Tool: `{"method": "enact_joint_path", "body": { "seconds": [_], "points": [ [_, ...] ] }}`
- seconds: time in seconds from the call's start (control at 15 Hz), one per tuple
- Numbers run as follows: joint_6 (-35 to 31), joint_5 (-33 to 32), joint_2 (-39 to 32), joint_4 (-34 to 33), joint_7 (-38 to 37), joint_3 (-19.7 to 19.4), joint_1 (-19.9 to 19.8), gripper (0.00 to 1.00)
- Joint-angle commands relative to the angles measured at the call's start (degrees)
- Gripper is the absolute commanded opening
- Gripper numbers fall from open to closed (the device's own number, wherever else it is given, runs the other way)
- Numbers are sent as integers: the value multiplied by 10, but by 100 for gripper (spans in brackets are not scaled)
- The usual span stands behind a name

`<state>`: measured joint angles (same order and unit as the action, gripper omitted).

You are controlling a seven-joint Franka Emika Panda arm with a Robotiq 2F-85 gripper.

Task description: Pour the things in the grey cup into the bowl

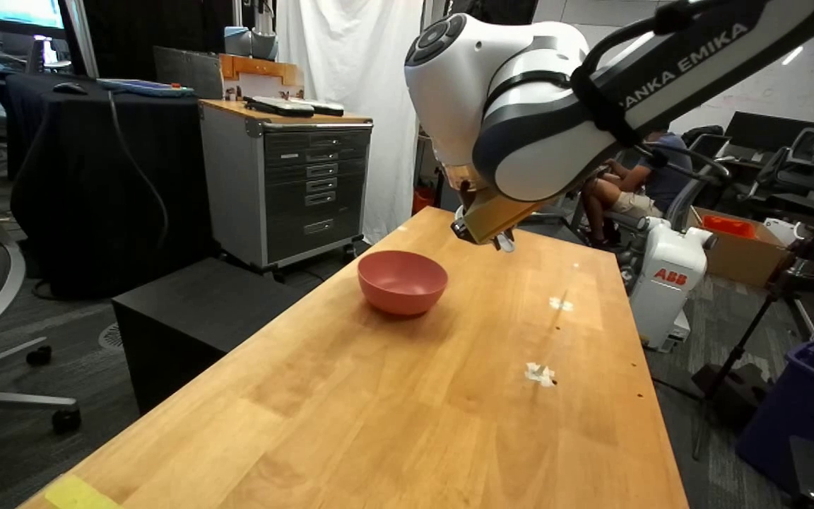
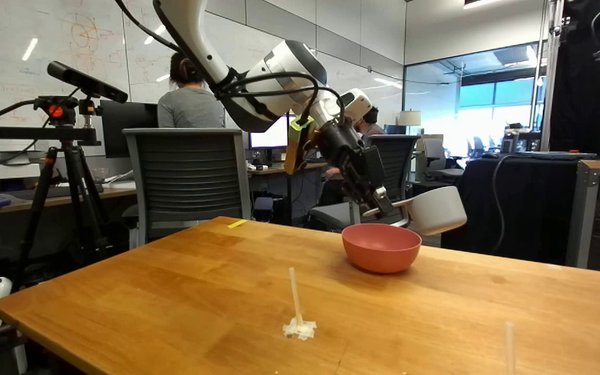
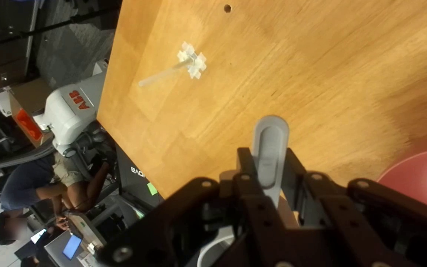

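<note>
The grey cup [image 2: 436, 211] has a long handle and hangs tilted in the air, beyond and to the right of the bowl [image 2: 382, 249] in an exterior view. My gripper [image 2: 382, 202] is shut on the cup's handle. In the wrist view the handle [image 3: 271, 155] sits between the fingers of the gripper [image 3: 267, 152], and part of the cup's rim [image 3: 213, 246] shows at the bottom. The pink-red bowl stands upright on the table; it shows at the right edge of the wrist view [image 3: 421, 178] and in an exterior view [image 1: 403, 283]. The pale pieces are hidden or out of view.
Thin clear straws [image 2: 295, 297] [image 2: 510, 348] stand upright on the wooden table [image 1: 407, 396], fixed with white tape. A straw also shows in the wrist view [image 3: 165, 74]. A black box [image 1: 195, 304] and a drawer cabinet [image 1: 294, 184] stand beside the table.
</note>
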<state>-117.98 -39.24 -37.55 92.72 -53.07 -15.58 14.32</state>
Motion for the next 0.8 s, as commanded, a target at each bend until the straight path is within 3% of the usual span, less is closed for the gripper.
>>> {"method": "enact_joint_path", "body": {
  "seconds": [0.0,0.73],
  "points": [
    [45,-31,-28,-44,-27,14,-1,6],
    [119,-77,-70,-97,-50,39,9,6]
  ]
}}
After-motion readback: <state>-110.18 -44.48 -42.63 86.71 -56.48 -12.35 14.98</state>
